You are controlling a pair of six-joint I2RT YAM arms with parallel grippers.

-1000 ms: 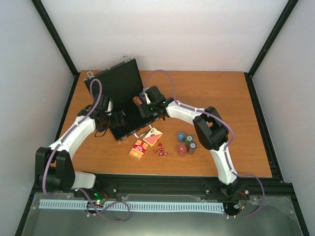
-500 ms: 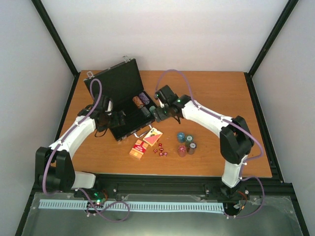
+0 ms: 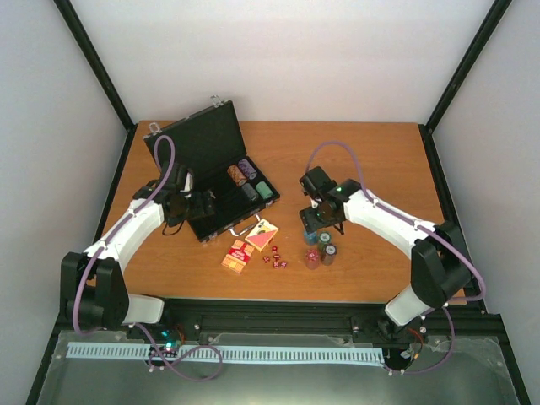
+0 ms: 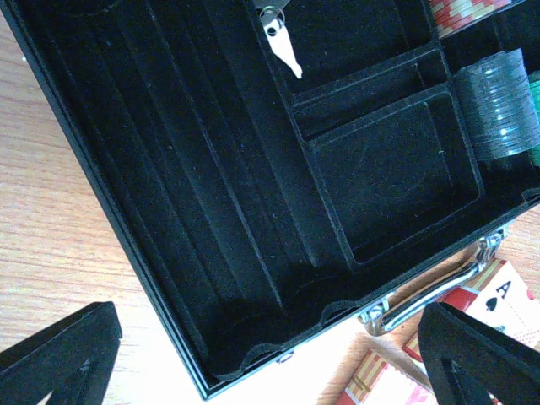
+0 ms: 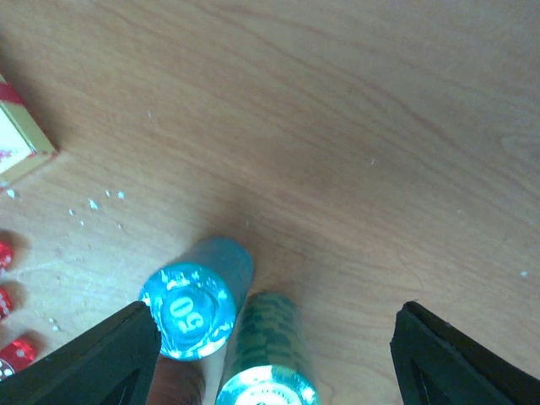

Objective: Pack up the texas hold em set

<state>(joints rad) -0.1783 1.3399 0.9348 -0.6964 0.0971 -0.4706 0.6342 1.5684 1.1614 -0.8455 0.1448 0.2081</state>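
Note:
The black briefcase lies open at the back left, its tray partly filled. Several chip stacks lie in the tray's right end; a dark stack shows in the left wrist view. My left gripper hangs open and empty over the tray's front edge, near the silver handle. My right gripper is open and empty just above the loose chip stacks. A blue stack and a green stack stand between its fingers.
Two card boxes, an orange one and a red one, lie in front of the case, with small red dice beside them. Dice and a box corner show left of the right gripper.
My right gripper has left the case and swung right and nearer, over the loose chip stacks. The chip stacks in the tray now show. My left arm has not moved.

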